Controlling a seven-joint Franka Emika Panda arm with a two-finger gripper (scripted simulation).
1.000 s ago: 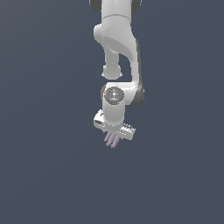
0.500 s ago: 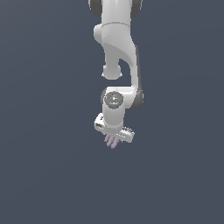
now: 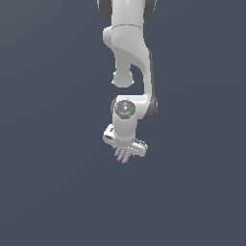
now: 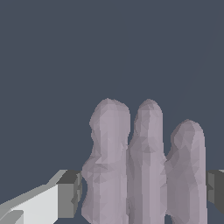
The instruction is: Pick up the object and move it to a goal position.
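— What is the gripper (image 3: 124, 153) doing?
— Clamped wide on the object (image 4: 144, 166), a finger (image 4: 65, 194) pressing each side.
— Where is the object?
— Between the fingers, poking out below the white arm (image 3: 129, 57).

My arm hangs down from the top of the exterior view, bending at the elbow and dropping to a wrist that points straight down, with my hand (image 3: 124, 153) tilted so its crossbar slopes lower toward the exterior view's right. My fingers (image 4: 65, 199) sit tight against both sides of the object (image 4: 144, 168), which appears clamped between them.
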